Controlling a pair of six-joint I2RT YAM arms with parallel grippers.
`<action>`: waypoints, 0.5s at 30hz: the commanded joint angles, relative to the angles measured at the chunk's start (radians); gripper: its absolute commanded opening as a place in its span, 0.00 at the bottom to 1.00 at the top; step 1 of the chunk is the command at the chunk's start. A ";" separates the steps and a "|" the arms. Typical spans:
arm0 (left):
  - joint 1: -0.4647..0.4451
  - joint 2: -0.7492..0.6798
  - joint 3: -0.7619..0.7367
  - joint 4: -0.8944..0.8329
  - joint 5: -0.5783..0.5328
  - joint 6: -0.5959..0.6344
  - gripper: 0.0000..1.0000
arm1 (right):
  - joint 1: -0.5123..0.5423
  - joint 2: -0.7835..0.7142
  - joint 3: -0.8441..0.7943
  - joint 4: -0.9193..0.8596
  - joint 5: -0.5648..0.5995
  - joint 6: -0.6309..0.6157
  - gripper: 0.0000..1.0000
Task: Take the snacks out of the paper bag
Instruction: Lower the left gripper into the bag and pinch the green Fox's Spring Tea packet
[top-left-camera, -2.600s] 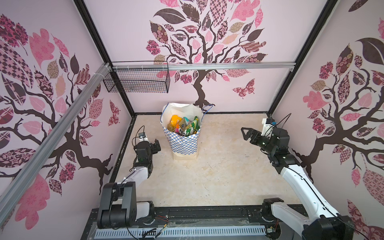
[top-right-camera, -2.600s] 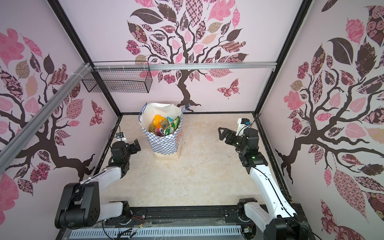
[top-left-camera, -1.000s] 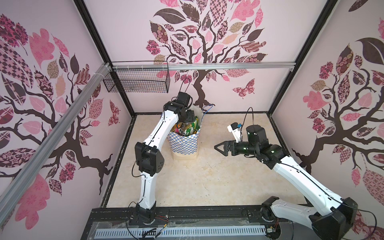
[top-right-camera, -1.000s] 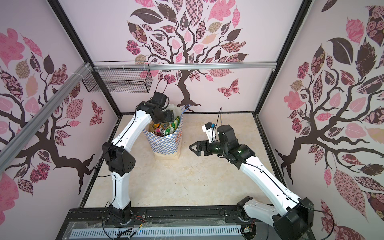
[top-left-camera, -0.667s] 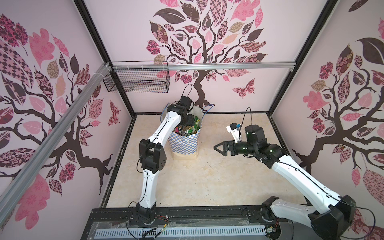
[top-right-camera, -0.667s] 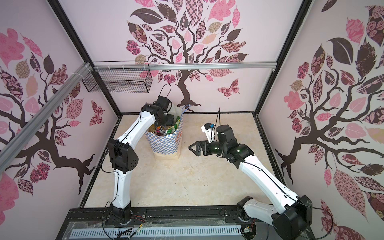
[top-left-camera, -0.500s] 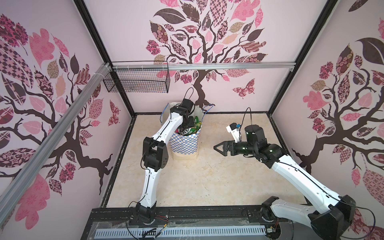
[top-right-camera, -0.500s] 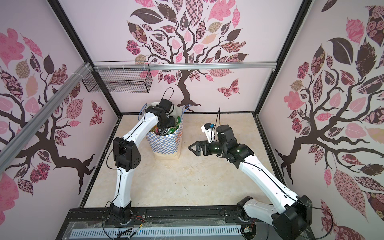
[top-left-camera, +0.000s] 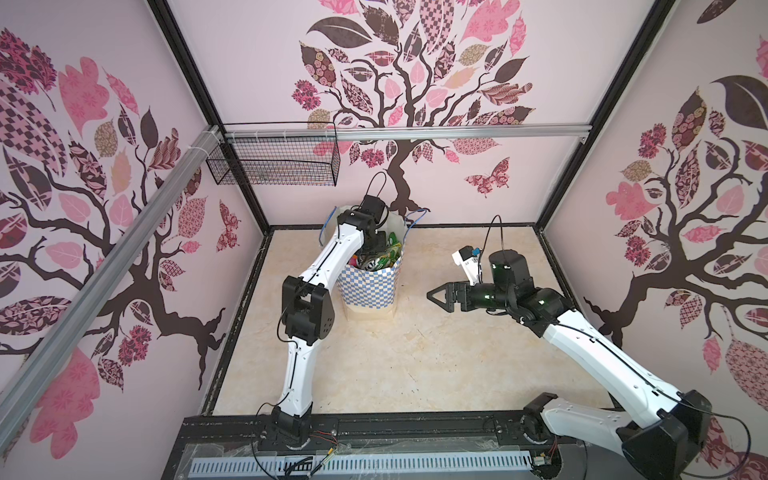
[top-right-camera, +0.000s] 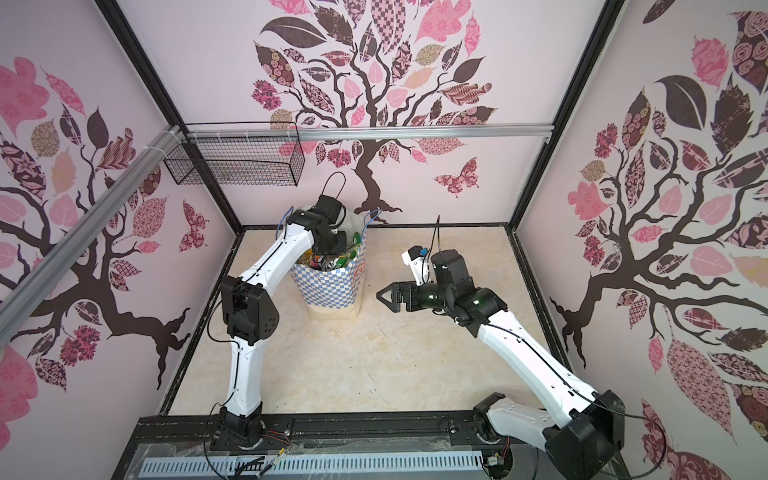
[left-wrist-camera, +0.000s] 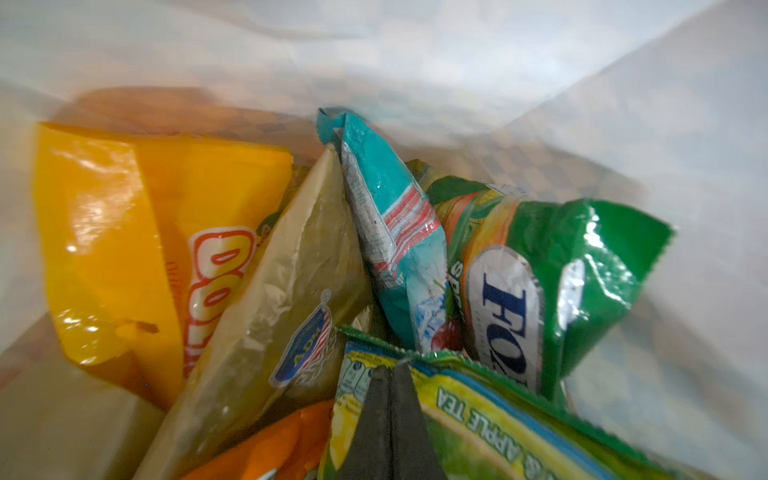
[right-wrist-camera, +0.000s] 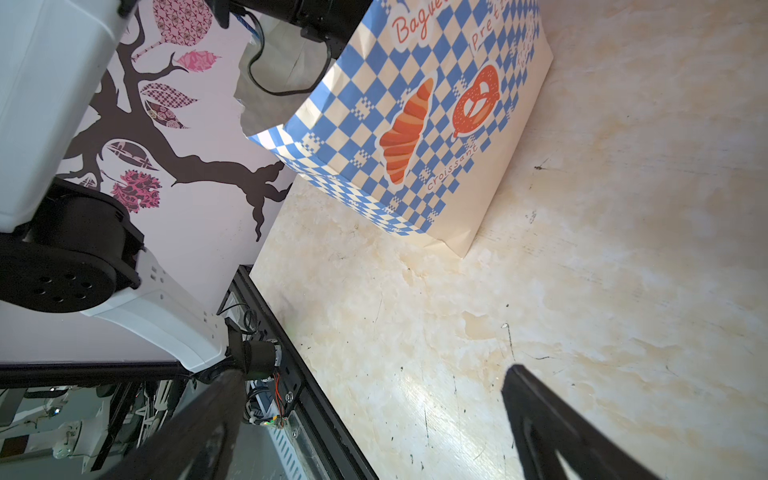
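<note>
Top views both show what has changed: the left arm, which a few seconds ago lay folded low beside the paper bag (top-left-camera: 365, 286), is now arched over it, and the left gripper (top-left-camera: 371, 252) is sunk into the open mouth among the snacks (top-left-camera: 384, 258). The bag (top-right-camera: 328, 291) stands upright near the back wall with every packet inside it, so nothing is out yet. The right gripper (top-left-camera: 431, 296) has swung in from the right edge and hovers to the right of the bag, apart from it and holding nothing.

Left wrist view looks down inside the white bag wall (left-wrist-camera: 457, 62). A yellow-orange bag (left-wrist-camera: 124, 232), a gold-brown packet (left-wrist-camera: 291, 266), a teal packet (left-wrist-camera: 390, 232) and a green FOX'S packet (left-wrist-camera: 561, 270) stand packed together. The left gripper (left-wrist-camera: 395, 368), wide a second ago, is now pressed together at the crimped top edge of the apple-tea packet (left-wrist-camera: 498, 415). I judge that it is pinching that edge, so the first lift looks ready.

Right wrist view shows the right gripper (right-wrist-camera: 372, 372) spread wide over the bare table (right-wrist-camera: 582, 249), facing the checked side of the bag (right-wrist-camera: 415, 124) with its croissant and pretzel print. From there it could steady the bag.
</note>
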 joint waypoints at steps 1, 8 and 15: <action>0.002 -0.077 0.008 -0.013 0.009 0.016 0.00 | 0.005 -0.014 0.043 0.025 0.006 0.009 1.00; 0.001 -0.148 0.093 -0.020 -0.012 0.040 0.00 | 0.006 -0.021 0.047 0.049 0.025 0.020 1.00; 0.001 -0.223 0.140 -0.003 -0.025 0.052 0.00 | 0.006 -0.032 0.041 0.073 0.039 0.032 1.00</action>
